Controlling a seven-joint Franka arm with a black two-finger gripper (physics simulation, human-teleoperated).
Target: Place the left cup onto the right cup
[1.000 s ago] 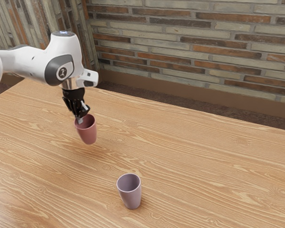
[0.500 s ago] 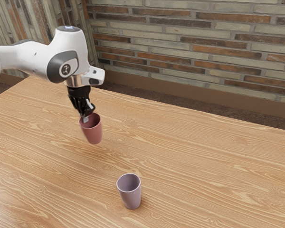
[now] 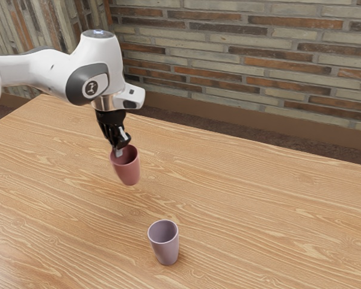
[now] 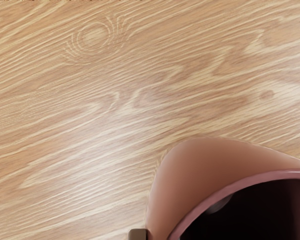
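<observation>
The end effector [image 3: 120, 147] is clamped on the rim of the pink cup [image 3: 127, 167]. The cup hangs below it, upright with a slight tilt and clear of the table [image 3: 259, 211]. In the wrist view, the pink cup [image 4: 205, 175] sits directly under the hand, with bare table [image 4: 90, 100] grain beneath it.

Change over the last second: the arm has carried the pink cup steadily toward 3 o'clock in the exterior view, with little change in height. The grasp has not slipped, and the cup hangs from the fingers at the same attitude as before.

The purple cup [image 3: 163, 241] stands upright on the table with its mouth open, at roughly 5 o'clock from the pink cup and well apart from it. It has not moved.

Assessment: the transfer stage is under way but incomplete. The carried cup is not yet above the target. Further travel toward 5 o'clock is required before descent. The tilt of the carried cup may need correcting so that its base enters the purple cup's mouth squarely.
</observation>
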